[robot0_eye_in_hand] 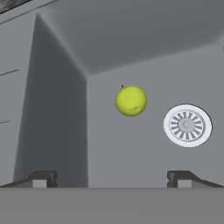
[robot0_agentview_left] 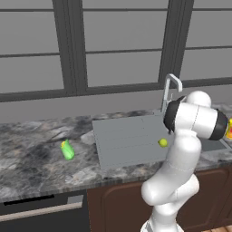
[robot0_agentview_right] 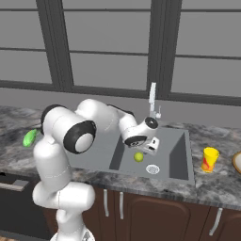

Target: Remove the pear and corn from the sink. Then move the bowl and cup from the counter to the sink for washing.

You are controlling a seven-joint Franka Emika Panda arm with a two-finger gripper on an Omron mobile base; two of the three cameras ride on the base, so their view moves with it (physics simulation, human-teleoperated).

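The yellow-green pear (robot0_eye_in_hand: 131,100) lies on the floor of the grey sink (robot0_agentview_right: 179,155), beside the round metal drain (robot0_eye_in_hand: 187,125); it also shows as the pear (robot0_agentview_right: 138,157) and the pear (robot0_agentview_left: 162,142). My gripper (robot0_agentview_right: 150,146) hangs open just above the basin, over the pear, with nothing between its fingertips (robot0_eye_in_hand: 43,179). The green corn (robot0_agentview_left: 67,149) lies on the marble counter left of the sink, also seen as the corn (robot0_agentview_right: 30,137). The yellow cup (robot0_agentview_right: 210,159) with a red mark stands on the counter right of the sink. The bowl (robot0_agentview_right: 237,161) peeks in at the right edge.
A curved chrome faucet (robot0_agentview_right: 153,100) rises behind the basin, close to my hand. The sink's flat drainboard (robot0_agentview_left: 122,136) lies left of the basin. Windows run along the back wall. Brown cabinets and a dark appliance front (robot0_agentview_left: 41,213) sit below the counter.
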